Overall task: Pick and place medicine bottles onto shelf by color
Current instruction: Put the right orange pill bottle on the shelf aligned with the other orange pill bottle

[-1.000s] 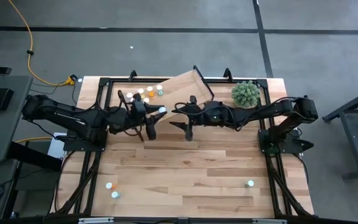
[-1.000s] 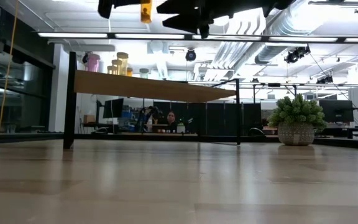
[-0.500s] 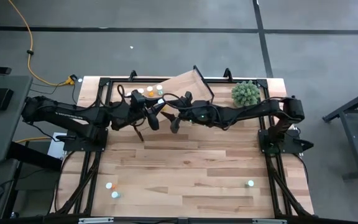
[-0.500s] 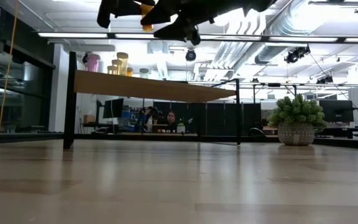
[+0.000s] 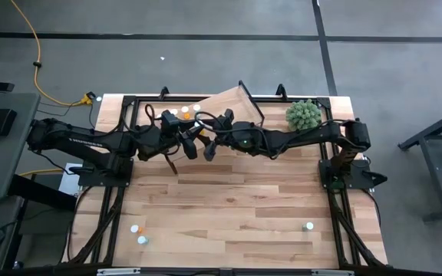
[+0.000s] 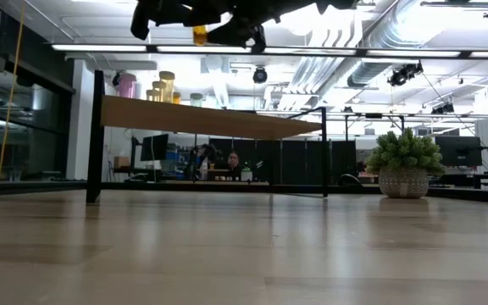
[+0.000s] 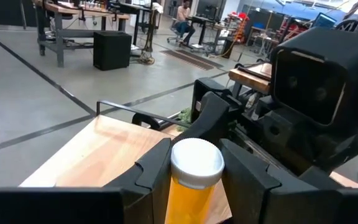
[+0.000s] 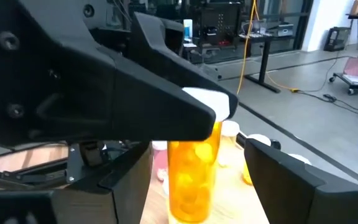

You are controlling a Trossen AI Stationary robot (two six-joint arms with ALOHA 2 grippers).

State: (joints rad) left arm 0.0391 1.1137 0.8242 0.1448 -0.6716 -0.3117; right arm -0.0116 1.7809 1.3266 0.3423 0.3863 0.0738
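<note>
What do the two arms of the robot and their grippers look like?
Both arms are dark, nearly black, built of slim jointed segments with thin black cables along them. The left gripper has two broad, angular matte black fingers. The right gripper has the same blocky black fingers, and its body shows as a square black housing with two round recesses. No markings are readable.

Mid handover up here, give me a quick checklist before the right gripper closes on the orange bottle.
1. Left gripper clamps the orange bottle: ok.
2. Bottle upright, white cap on: ok.
3. Right gripper open, a finger on each side of the bottle: ok.
4. Right fingers touching the bottle: not yet.
5. Handover held in the air above the table: ok.
6. Free spot on the shelf beside the bottles already there: ok.
</note>
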